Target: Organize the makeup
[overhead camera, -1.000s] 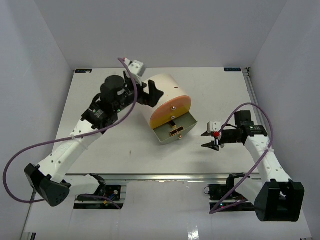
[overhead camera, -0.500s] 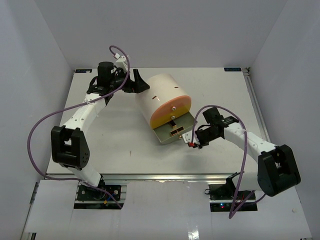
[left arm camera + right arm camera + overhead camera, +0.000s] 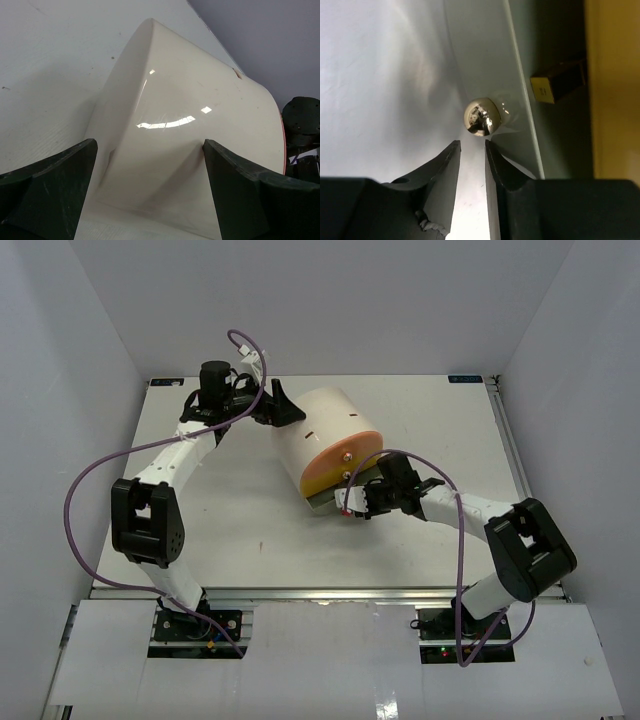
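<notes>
The cream cylinder lies on its side mid-table, yellow front facing me. Its grey drawer sticks out only a little. In the right wrist view a gold-and-black bar of makeup lies inside that drawer, behind a gold knob. My right gripper is at the drawer front. Its jaws stand narrowly open just short of the knob, with nothing between them. My left gripper is wide open at the cylinder's rear, its fingertips at the shell.
The white table is walled at the back and both sides. A metal rail runs along its right edge. Purple cables loop off both arms. The left arm's elbow stands at the near left.
My right gripper came left from the bare table to the drawer front and narrowed. The grey drawer slid most of the way in. The left gripper came down at the cylinder's rear.
</notes>
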